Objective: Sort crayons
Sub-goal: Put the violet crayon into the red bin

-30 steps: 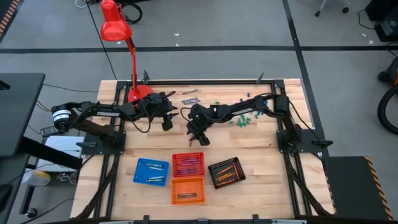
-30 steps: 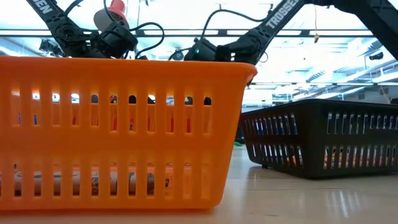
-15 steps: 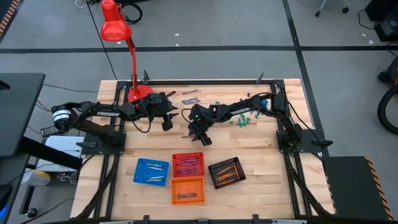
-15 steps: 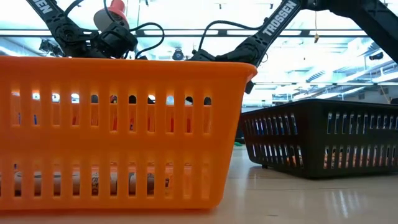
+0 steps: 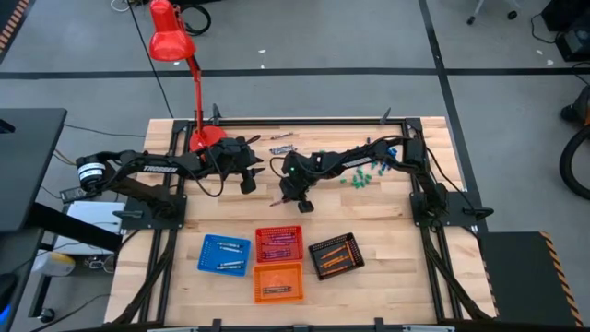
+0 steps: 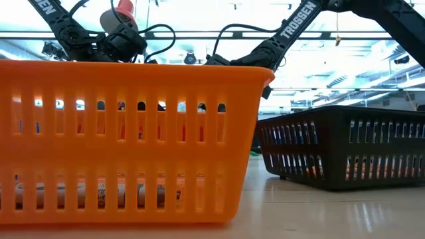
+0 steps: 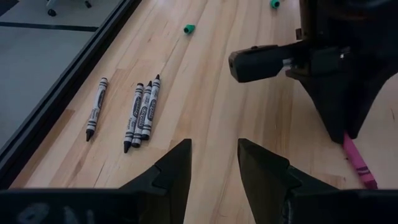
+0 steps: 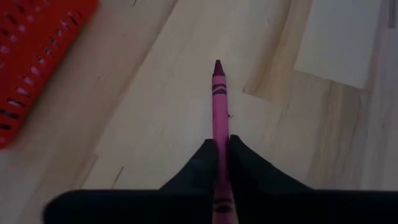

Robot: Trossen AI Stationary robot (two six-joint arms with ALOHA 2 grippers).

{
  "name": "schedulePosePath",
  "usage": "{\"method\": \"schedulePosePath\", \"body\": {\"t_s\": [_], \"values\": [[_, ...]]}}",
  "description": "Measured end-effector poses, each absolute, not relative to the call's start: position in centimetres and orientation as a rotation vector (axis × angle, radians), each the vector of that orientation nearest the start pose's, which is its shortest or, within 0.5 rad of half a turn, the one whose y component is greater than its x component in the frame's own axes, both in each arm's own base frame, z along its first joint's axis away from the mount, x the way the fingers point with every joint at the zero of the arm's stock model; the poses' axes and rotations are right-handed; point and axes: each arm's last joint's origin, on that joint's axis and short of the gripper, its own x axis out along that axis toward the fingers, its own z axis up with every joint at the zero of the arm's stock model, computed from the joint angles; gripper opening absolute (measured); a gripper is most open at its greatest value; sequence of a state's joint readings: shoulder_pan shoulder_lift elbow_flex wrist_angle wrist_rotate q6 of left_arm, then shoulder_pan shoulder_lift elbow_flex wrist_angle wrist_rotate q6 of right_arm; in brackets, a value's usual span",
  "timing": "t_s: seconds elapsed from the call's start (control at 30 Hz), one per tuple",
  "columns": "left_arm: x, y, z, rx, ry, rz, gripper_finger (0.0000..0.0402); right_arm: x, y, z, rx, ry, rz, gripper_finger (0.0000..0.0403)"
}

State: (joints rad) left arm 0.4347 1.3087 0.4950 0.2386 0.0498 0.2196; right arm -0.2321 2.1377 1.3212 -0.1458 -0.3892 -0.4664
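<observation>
R gripper (image 8: 221, 152) pinches a magenta crayon (image 8: 217, 102) (sorting underway, I judge); L gripper (image 7: 214, 163) gapes empty; grey crayons (image 7: 140, 112) wait at table's 12 o'clock.

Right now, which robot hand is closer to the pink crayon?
The right. The right gripper is shut on the pink crayon, whose tip pokes out past its fingers. The left gripper is open and waits off to the side, near the grey crayons.

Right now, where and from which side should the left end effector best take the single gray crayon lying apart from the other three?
Grip the single gray crayon at its paper-wrapped middle, coming straight down from above with fingers across its width. It lies flat on the wood, clear of the three side-by-side crayons, so both long sides are free.
</observation>
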Motion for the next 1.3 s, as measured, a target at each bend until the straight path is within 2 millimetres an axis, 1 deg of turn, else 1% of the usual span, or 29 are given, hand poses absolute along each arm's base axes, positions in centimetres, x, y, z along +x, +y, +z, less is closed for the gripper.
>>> {"method": "schedulePosePath", "body": {"t_s": [0.1,0.23,0.37,0.43,0.53,0.63,0.7,0.83,0.9,1.03,1.17,1.3], "values": [[22.2,10.2,16.9,0.072,0.599,0.310,0.0141,41.8,-8.8,11.1,-0.122,0.856,0.351,0.0016],[22.2,10.2,16.9,0.072,0.598,0.310,0.0141,41.9,-8.8,11.3,-0.086,0.860,0.334,0.0019],[22.2,10.2,16.9,0.072,0.598,0.310,0.0141,42.2,-8.8,12.1,-0.082,0.883,0.327,0.0037],[22.2,10.2,16.9,0.073,0.599,0.310,0.0141,42.4,-8.5,12.9,-0.078,0.895,0.322,0.0039],[22.2,10.2,16.9,0.073,0.599,0.310,0.0141,42.9,-8.0,15.1,-0.077,0.879,0.327,0.0038],[22.2,10.2,16.9,0.074,0.599,0.310,0.0141,43.4,-7.0,17.0,-0.058,0.875,0.350,0.0037],[22.2,10.2,16.9,0.074,0.599,0.310,0.0141,43.6,-6.2,17.8,-0.028,0.866,0.405,0.0037],[22.2,10.2,16.9,0.074,0.600,0.310,0.0141,44.2,-4.3,19.2,0.075,0.795,0.587,0.0039],[22.2,10.2,16.9,0.073,0.604,0.309,0.0141,44.2,-3.1,19.3,0.103,0.786,0.652,0.0039],[22.2,10.2,16.9,0.076,0.604,0.308,0.0141,44.3,-1.3,19.3,0.158,0.812,0.678,0.0040],[22.2,10.2,16.9,0.076,0.604,0.308,0.0141,44.2,0.4,18.8,0.152,0.866,0.620,0.0040],[22.2,10.2,16.9,0.076,0.604,0.308,0.0141,43.8,1.5,17.7,0.111,0.923,0.545,0.0041]]}}
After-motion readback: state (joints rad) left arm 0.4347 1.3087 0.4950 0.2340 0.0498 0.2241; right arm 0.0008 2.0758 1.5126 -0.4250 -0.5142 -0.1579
